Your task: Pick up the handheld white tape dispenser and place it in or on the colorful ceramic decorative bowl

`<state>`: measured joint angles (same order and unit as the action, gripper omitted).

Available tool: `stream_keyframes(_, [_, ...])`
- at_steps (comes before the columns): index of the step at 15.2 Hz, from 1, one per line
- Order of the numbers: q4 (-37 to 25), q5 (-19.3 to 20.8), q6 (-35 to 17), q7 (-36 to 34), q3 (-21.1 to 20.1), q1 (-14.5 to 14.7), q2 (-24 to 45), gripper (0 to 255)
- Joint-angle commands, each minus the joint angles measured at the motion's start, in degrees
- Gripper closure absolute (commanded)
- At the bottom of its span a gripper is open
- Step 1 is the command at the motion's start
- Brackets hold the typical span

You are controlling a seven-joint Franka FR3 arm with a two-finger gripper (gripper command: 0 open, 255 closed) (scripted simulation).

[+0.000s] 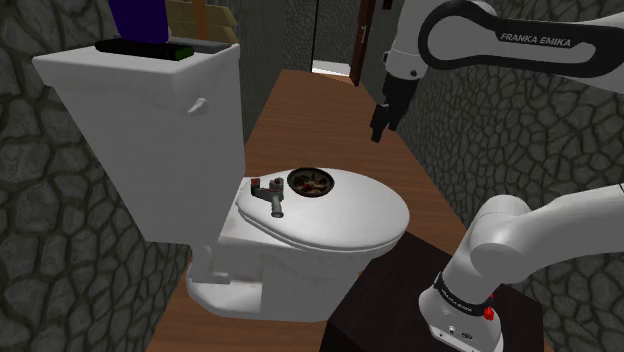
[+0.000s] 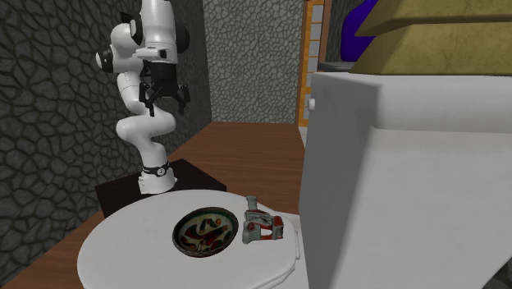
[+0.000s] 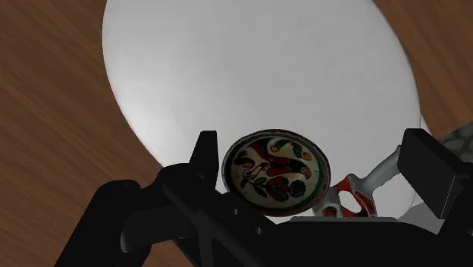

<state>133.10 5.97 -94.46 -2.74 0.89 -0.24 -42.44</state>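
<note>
Both spread fingers (image 3: 206, 155) hang well above the tape dispenser (image 1: 268, 194).

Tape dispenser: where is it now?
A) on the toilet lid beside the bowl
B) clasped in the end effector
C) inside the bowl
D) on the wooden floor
A: the tape dispenser lies on the toilet lid beside the bowl; the end effector hangs open above.

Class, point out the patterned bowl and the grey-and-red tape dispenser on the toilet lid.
Round colourful patterned bowl (image 2: 205, 232): second exterior view, painted inside.
Grey-and-red handheld tape dispenser (image 2: 262, 225): second exterior view, middle of body.
</note>
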Motion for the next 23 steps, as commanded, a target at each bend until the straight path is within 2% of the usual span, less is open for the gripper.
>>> stream_keyframes(1, [0.0, 0.0, 0.0, 0.0, 0.0, 0.0, 0.0, 0])
stream_keyframes(12, [1.0, -1.3, -18.2, -6.4, -3.7, 1.3, 17.9, 0])
stream_keyframes(23, [-7.5, 0.5, -31.6, -13.1, -6.7, 2.1, 40.5, 0])
